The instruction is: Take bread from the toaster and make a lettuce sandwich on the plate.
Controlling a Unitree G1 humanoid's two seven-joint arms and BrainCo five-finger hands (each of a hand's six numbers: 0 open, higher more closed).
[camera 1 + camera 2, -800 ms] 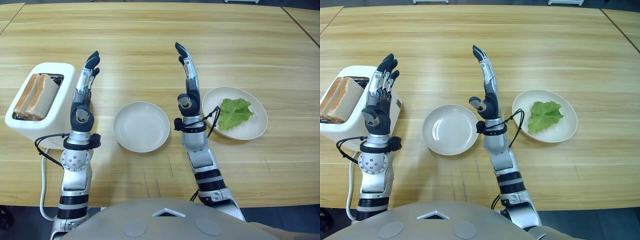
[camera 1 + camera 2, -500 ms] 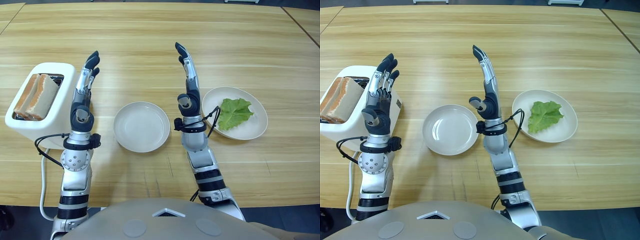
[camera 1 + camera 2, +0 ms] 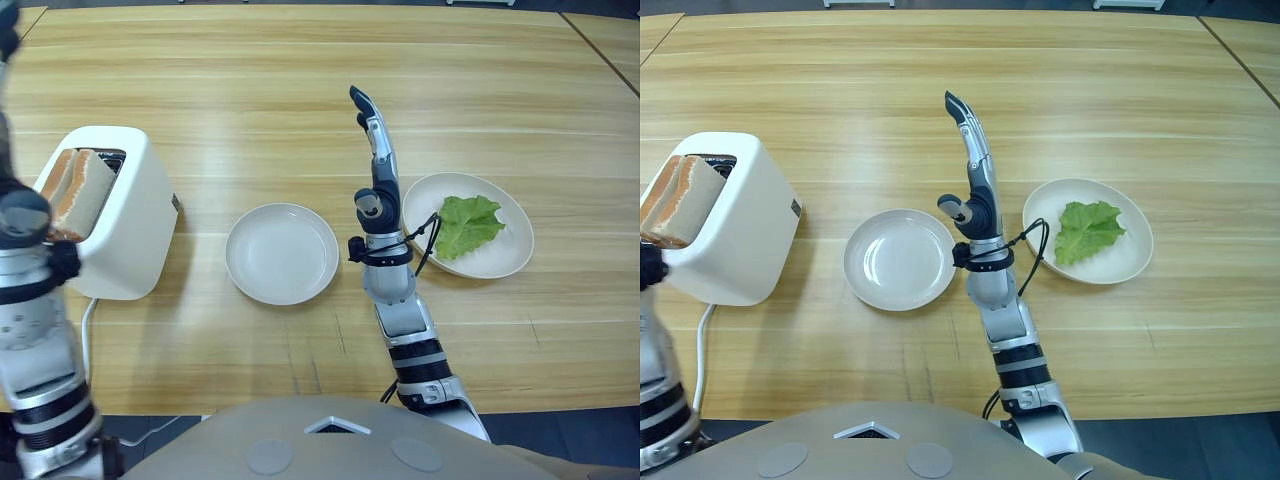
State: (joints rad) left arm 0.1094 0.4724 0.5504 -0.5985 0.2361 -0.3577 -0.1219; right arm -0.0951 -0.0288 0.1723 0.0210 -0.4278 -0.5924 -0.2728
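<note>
A white toaster (image 3: 130, 230) stands at the left of the wooden table with two slices of bread (image 3: 75, 190) upright in its slot. An empty white plate (image 3: 282, 252) lies at the middle. To its right, a second plate (image 3: 505, 262) holds a green lettuce leaf (image 3: 468, 224). My right hand (image 3: 375, 165) stands upright between the two plates, open, fingers straight and pointing away, holding nothing. My left hand (image 3: 18, 212) is raised at the far left edge, in front of the toaster's left side, blurred and partly cut off.
The toaster's white cord (image 3: 85, 330) runs down off the table's near edge at the left. Bare wooden table (image 3: 300, 90) stretches behind the toaster and plates.
My left arm has swung from beside the toaster's right side out to the far left edge and nearer the camera. The right hand, plates and toaster have stayed put.
</note>
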